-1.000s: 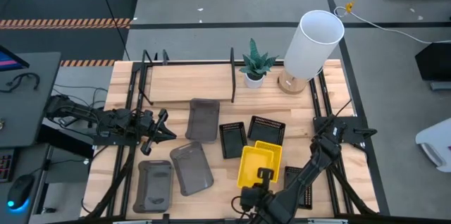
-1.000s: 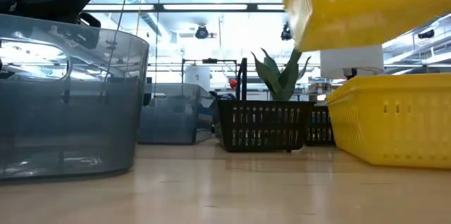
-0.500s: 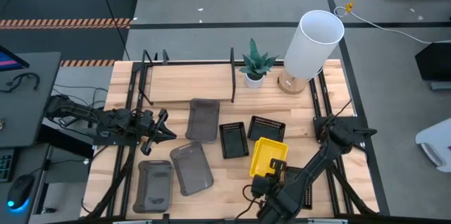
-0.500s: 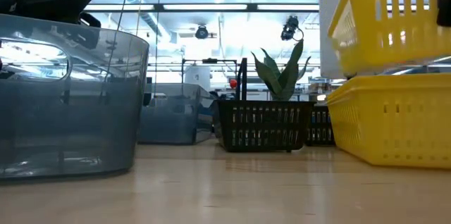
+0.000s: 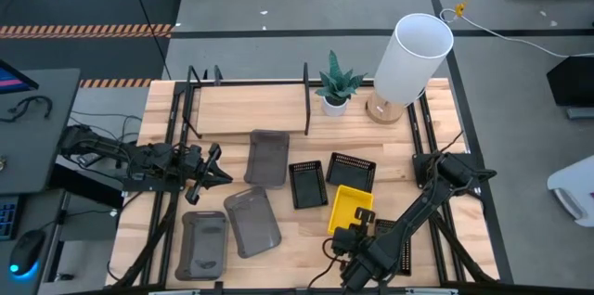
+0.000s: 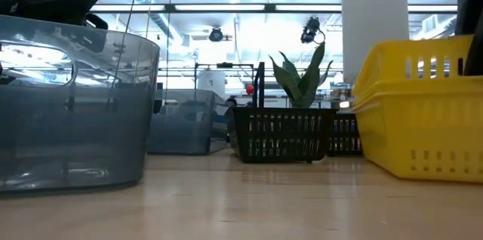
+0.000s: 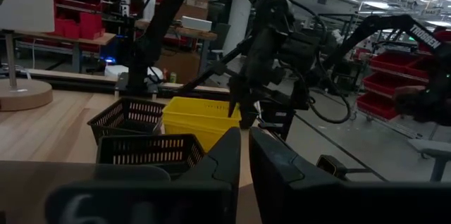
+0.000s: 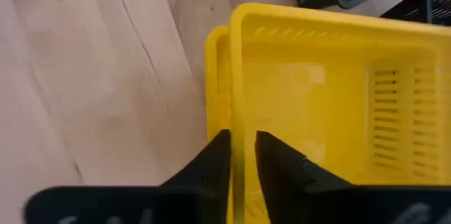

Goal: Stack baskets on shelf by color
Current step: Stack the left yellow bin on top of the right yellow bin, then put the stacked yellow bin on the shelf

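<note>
Two yellow baskets (image 5: 352,208) sit nested, the upper one (image 6: 419,63) inside the lower one (image 6: 423,142), right of the table's middle. My right gripper (image 8: 242,155) is at the stack's near end, opening on the upper basket. Three grey baskets (image 5: 252,222) lie left of the middle. Black baskets (image 5: 307,185) stand just beyond the yellow stack. The shelf (image 5: 246,109) spans the far left part of the table. My left gripper (image 5: 216,171) hovers shut by the table's left edge, near the grey baskets, touching nothing. My right gripper is letting go of the upper yellow basket's near end wall (image 8: 239,104), one finger (image 8: 278,159) inside the basket and one (image 8: 215,155) outside. The fingers come from above and the near side, slanting down. The basket sits level, nested in the lower yellow basket (image 8: 213,76).
A white plant pot with a green plant (image 5: 336,86) and a tall white cylinder on a wooden base (image 5: 410,58) stand at the far side, right of the shelf. Another black basket (image 5: 397,239) lies under my right arm. Bare tabletop (image 6: 241,202) shows near the camera.
My right gripper has carried the upper yellow basket toward the table's right and down. The basket was hanging high and tilted over the table; now it sits level inside the other yellow basket. The gripper is now opening to let go of it.
</note>
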Robot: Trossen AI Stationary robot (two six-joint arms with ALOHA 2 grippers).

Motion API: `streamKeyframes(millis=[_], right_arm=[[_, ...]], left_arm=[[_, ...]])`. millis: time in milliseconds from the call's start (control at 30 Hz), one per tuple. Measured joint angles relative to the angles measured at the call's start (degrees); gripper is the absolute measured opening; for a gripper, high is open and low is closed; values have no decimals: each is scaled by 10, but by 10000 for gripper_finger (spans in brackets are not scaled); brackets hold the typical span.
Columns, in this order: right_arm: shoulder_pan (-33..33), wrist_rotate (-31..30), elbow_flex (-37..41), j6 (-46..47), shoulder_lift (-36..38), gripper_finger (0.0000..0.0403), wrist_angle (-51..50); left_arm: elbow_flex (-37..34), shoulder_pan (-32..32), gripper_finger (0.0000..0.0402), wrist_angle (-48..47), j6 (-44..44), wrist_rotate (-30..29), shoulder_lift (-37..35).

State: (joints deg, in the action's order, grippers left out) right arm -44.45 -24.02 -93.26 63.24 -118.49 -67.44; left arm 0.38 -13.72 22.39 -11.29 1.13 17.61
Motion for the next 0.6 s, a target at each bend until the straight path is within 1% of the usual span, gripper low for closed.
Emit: streamKeyframes(millis=[200, 333, 500, 600], right_arm=[[2, 1, -44, 0, 0, 140, -47], [5, 1, -80, -1, 0, 170, -78], [12, -16, -89, -6, -3, 190, -58], [16, -19, -66, -13, -4, 199, -31]], left_arm=[[0, 0, 34, 0, 0, 0, 0], [0, 0, 28, 0, 0, 0, 0], [0, 0, 32, 0, 0, 0, 0], [0, 0, 36, 0, 0, 0, 0]])
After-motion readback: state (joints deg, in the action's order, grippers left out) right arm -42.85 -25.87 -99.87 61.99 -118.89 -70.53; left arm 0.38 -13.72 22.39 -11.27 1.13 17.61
